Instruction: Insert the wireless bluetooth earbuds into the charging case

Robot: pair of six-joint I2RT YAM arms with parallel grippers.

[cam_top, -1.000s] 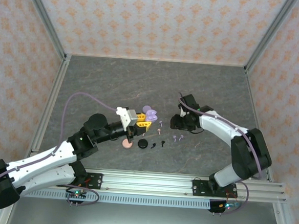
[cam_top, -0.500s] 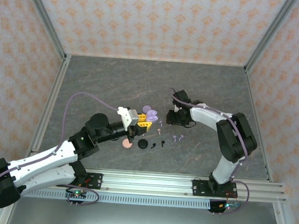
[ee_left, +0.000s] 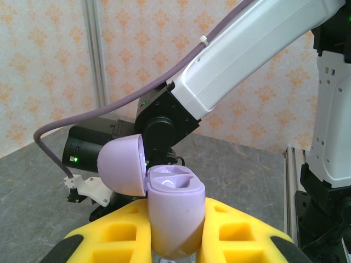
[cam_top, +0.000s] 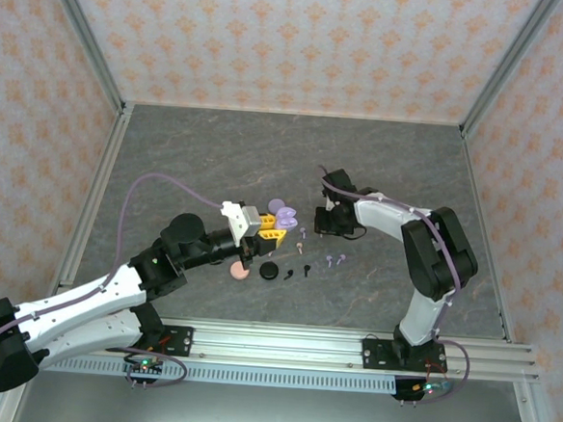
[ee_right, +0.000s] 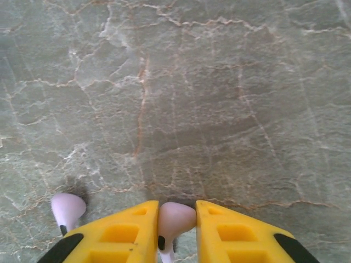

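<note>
**Picking up an earbud for the open lavender case**

Judging by the right wrist view, you are at the pick-up step. The right gripper [ee_right: 176, 220] has its yellow jaws pressed onto a pale lavender-pink stemmed earbud [ee_right: 174, 215], head forward and dark-tipped stem pointing back, low over the grey marbled table [ee_right: 219, 82]. I cannot tell whether the bud has left the surface yet. A second pale earbud [ee_right: 67, 208] lies on the table just to its left.

The left gripper [ee_left: 175, 233] is pinching the lavender plastic charging case [ee_left: 176, 211] upright between its yellow jaws. The hinged lid [ee_left: 122, 165] is thrown back, and both sockets face up and look empty. From above, the case [cam_top: 283, 213] sits near the right gripper [cam_top: 326, 224], with a small gap of table between them. More loose earbuds [cam_top: 334, 259], a round black case [cam_top: 271, 269] and a pink disc-like case [cam_top: 241, 271] lie just nearer the bases.

Your next move, as I read it, calls for lifting the bud clear, carrying it over the case and turning it stem-down to meet a socket. The fit is tight, so keep the left arm steady.

Compared with a second ago, the right arm has folded its elbow in and its gripper has shifted toward the case. Over the last half second it has barely moved. The left arm and case are almost unchanged.
</note>
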